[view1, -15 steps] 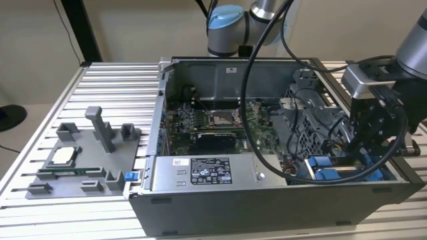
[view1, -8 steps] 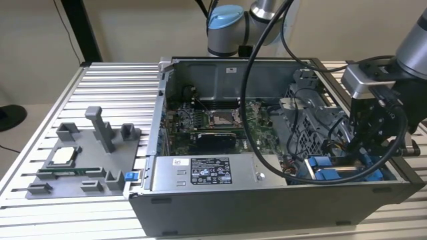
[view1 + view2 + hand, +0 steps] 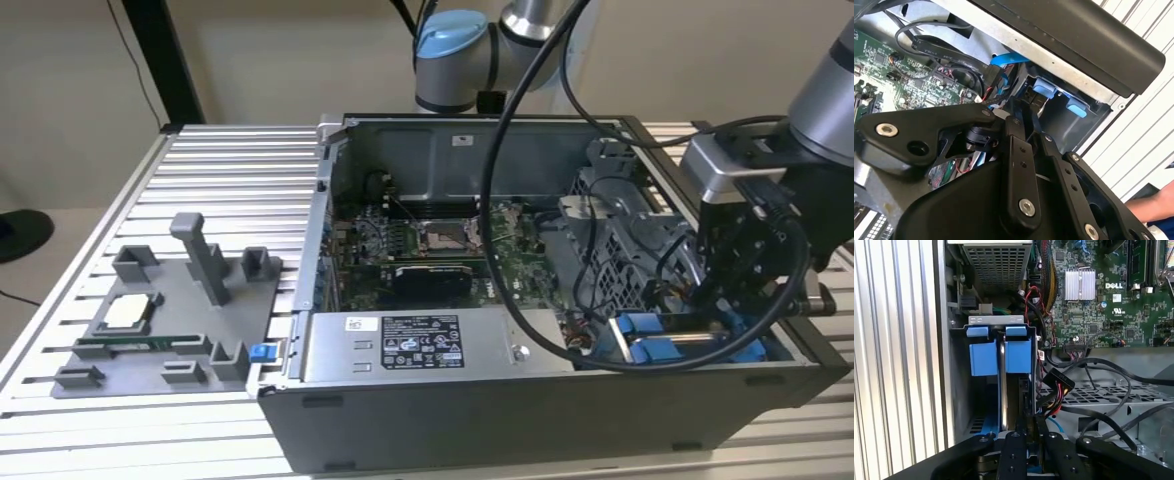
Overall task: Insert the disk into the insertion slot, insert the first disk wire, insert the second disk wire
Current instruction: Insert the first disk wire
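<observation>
— Ribbed metal worktop (image 3: 227, 160), and what stands on it?
— An open computer case (image 3: 534, 420) in the middle. In the exterior view a grey tray (image 3: 147, 340) of parts lies at nine o'clock from it.
— Where is the gripper?
— Down in the case's four o'clock corner, the gripper (image 3: 727, 322) reaches into the insertion slot (image 3: 961, 405).
— And the disk?
— The disk (image 3: 1002, 390) sits inside that slot, standing on edge, with two blue tabs (image 3: 1018, 356), one on each side of its thin silver rim.
— Are the fingers open?
— No. In the first wrist view the fingers (image 3: 1015, 452) are drawn close together, tips almost meeting right at the disk's near end. Whether they pinch anything between them I cannot tell.
— Any wires?
— A bundle of black, red and yellow wires (image 3: 1056, 390) hangs just beside the disk, near the green circuit board (image 3: 1104, 305). A labelled grey power box (image 3: 414, 345) lies along the case's six o'clock wall.
</observation>
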You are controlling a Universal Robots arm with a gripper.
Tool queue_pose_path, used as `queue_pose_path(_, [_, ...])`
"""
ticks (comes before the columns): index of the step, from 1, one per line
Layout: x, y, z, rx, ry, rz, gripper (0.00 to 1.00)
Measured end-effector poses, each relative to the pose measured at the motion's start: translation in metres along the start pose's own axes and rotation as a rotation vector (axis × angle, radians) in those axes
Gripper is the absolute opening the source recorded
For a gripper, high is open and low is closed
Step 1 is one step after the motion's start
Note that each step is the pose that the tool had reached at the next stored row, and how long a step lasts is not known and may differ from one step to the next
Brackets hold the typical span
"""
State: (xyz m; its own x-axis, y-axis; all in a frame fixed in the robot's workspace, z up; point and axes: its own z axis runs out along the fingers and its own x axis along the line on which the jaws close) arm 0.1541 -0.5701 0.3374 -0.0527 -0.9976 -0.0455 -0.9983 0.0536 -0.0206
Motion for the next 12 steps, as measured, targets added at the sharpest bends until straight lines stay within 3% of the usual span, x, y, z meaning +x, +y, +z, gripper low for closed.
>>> queue_pose_path(5, [0.0002,0.0001,0.0052,0.0,0.0006,0.0,0.0])
queue_pose_path(12, [0.0003,0.0002,0.0065,-0.0002,-0.0015,0.0,0.0])
